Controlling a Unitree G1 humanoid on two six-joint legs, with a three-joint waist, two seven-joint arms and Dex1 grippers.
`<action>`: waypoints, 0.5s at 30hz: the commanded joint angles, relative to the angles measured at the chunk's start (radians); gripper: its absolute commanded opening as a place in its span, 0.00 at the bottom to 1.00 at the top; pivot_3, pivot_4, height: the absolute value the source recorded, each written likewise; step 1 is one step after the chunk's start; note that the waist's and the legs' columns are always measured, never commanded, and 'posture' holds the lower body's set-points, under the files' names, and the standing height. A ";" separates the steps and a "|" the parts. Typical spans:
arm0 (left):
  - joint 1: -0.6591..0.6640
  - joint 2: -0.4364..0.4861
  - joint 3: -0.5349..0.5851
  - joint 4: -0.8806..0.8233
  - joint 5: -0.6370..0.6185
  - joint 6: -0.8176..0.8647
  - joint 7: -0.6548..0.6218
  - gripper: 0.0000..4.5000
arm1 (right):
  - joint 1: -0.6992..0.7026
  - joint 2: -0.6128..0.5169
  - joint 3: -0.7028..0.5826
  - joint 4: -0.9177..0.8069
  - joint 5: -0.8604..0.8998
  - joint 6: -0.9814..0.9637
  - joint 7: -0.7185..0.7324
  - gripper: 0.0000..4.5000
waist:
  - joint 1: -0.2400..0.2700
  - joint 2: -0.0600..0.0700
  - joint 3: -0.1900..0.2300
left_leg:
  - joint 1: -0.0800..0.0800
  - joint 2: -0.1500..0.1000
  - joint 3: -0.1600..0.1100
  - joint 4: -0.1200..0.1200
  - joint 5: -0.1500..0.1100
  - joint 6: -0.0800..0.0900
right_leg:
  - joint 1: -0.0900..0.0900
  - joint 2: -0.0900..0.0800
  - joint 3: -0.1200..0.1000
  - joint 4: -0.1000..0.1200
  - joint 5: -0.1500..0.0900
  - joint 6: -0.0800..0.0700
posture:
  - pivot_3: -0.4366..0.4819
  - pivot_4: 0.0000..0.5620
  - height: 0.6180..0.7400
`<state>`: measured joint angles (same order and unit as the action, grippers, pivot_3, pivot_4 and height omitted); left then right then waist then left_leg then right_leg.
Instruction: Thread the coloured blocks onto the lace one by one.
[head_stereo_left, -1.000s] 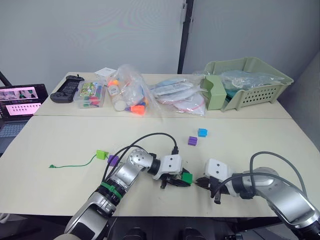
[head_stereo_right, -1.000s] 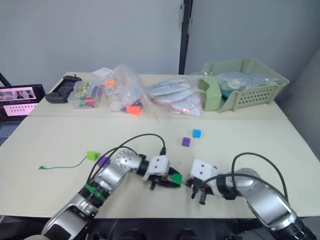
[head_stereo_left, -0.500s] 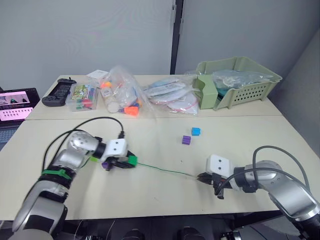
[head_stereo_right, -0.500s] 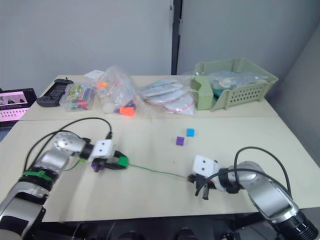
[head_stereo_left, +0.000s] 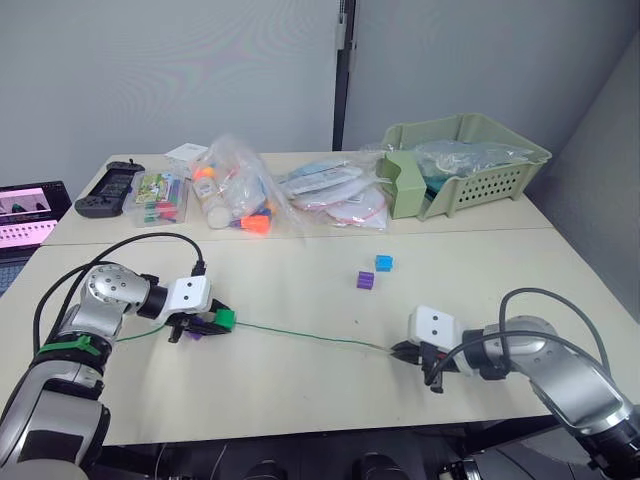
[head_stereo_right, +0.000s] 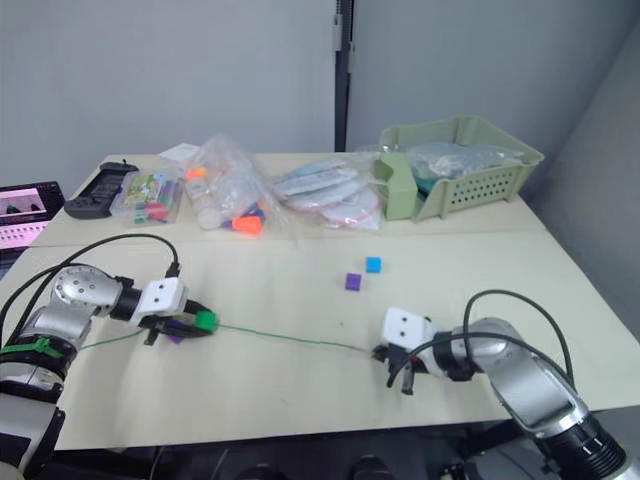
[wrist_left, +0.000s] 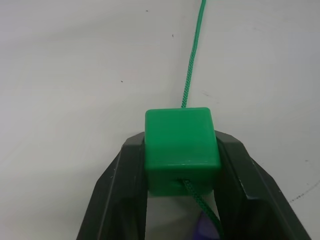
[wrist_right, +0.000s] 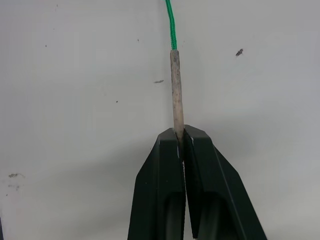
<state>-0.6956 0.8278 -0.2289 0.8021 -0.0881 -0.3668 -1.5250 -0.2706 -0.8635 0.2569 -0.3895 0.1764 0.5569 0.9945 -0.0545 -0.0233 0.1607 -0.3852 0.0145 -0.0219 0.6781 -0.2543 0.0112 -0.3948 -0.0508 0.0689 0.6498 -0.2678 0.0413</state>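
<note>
Left eye view: the lace runs straight between the arms; the left gripper pinches the dark green block, the right gripper clamps its pale tip.

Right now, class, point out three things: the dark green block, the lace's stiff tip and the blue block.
dark green block (wrist_left: 181, 135): left wrist view, its top face.
lace's stiff tip (wrist_right: 175, 90): right wrist view, middle of the pale shaft.
blue block (head_stereo_left: 384, 262): left eye view, its top face.
</note>
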 joint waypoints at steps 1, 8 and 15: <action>0.028 -0.020 0.021 -0.101 -0.054 0.098 -0.055 0.63 | -0.024 0.014 -0.002 -0.010 -0.008 -0.012 -0.002 0.00 | 0.006 0.000 0.000 | -0.001 0.000 0.000 0.000 0.000 0.000 | -0.001 0.000 0.000 0.000 0.000 0.000 | 0.48 0.27 1.00; 0.055 -0.069 0.044 -0.409 -0.154 0.327 -0.063 0.99 | -0.071 0.051 0.025 -0.008 -0.012 0.008 -0.001 0.00 | 0.036 0.000 0.000 | -0.017 -0.006 -0.002 0.006 0.000 0.000 | -0.018 -0.008 0.000 0.013 0.001 0.000 | 0.48 0.27 1.00; 0.134 -0.248 -0.032 -0.649 -0.135 0.444 0.106 0.99 | -0.144 0.099 0.079 0.003 -0.026 0.034 -0.001 0.00 | 0.041 0.000 0.000 | -0.019 -0.008 -0.002 0.006 0.000 0.000 | -0.019 -0.009 0.000 0.013 0.001 0.000 | 0.48 0.27 1.00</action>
<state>-0.5689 0.6006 -0.2393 0.1877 -0.2416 0.0782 -1.4681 -0.3944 -0.7693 0.3431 -0.3732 0.1580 0.5844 0.9933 -0.0136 -0.0237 0.1611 -0.4039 0.0062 -0.0242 0.6848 -0.2541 0.0109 -0.4136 -0.0594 0.0686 0.6629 -0.2672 0.0413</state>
